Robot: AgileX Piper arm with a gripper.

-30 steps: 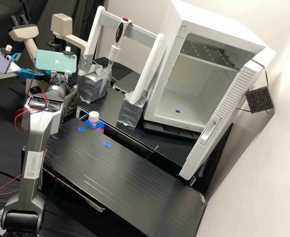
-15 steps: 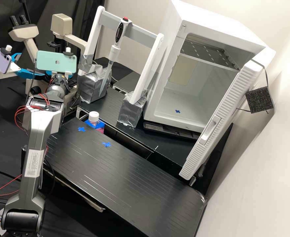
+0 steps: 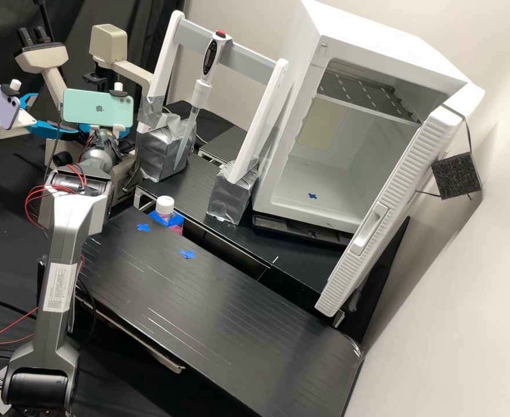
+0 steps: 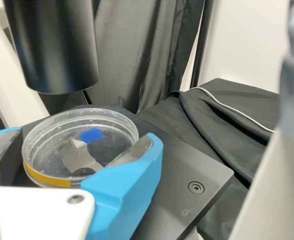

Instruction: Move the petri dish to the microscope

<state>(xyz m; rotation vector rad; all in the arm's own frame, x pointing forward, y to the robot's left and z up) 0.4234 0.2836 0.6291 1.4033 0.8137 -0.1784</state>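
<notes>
Blue fingers [image 4: 121,192] of your pincer [image 4: 80,135] clasp the clear dish [image 4: 35,152] by opposite sides, at the dark stage [image 4: 174,167] of the microscope [image 3: 43,58]. Expect it light, stiff, slick and brittle: hold its side wall squarely, squeezing gently.

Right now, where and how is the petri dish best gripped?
I'd take the petri dish by opposite sides of its round wall, coming in level from the side, as the pincer has it. It is shallow and roughly level, and the black cylinder hanging nearby would probably crowd an approach from above.
</notes>
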